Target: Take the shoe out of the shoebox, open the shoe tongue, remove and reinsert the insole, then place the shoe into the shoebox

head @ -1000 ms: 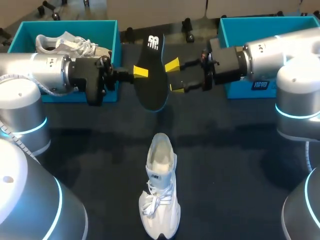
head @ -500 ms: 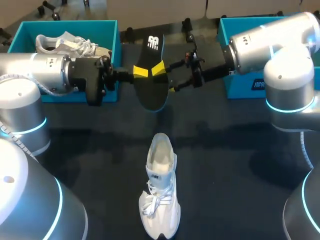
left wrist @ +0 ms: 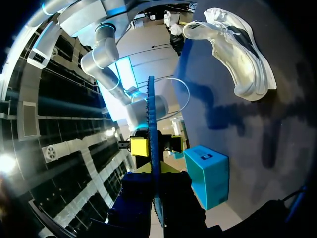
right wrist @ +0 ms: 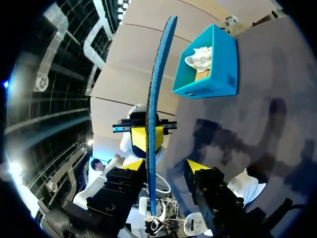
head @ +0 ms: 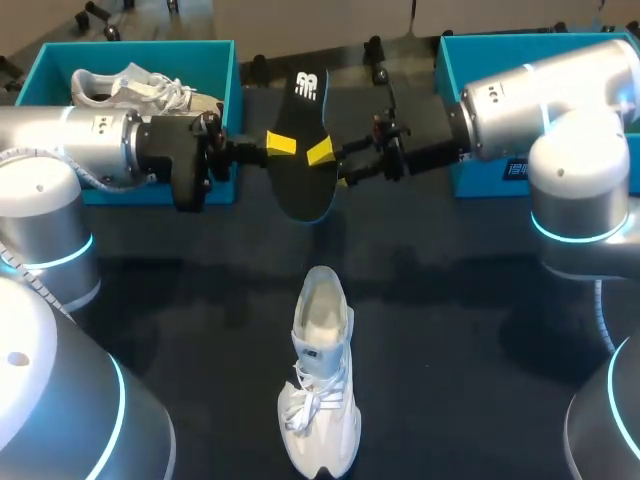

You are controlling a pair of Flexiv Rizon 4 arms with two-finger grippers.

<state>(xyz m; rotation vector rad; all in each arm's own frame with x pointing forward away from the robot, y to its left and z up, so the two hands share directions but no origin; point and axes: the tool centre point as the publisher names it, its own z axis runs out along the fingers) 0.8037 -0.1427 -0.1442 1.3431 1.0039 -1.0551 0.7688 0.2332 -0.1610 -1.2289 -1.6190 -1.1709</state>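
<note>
Closing in from the right edge since a second ago, the right claw (head: 331, 166) now straddles the black insole (head: 300, 190), fingers released, with a gap on one side. That insole hangs upright over the far middle of the worktop (head: 460, 300), clenched in the left claw (head: 284, 146). Near the front edge stands the white shoe (head: 322, 380), well apart from the left shoebox (head: 130, 47) and right shoebox (head: 500, 42) at the far corners.

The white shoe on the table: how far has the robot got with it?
Done: the white shoe stands on the table, its black insole out. In hand: jaws of the left arm clamp the insole in the air; those of the right arm stand open around it. Left: reinsert the insole, box the shoe.
</note>
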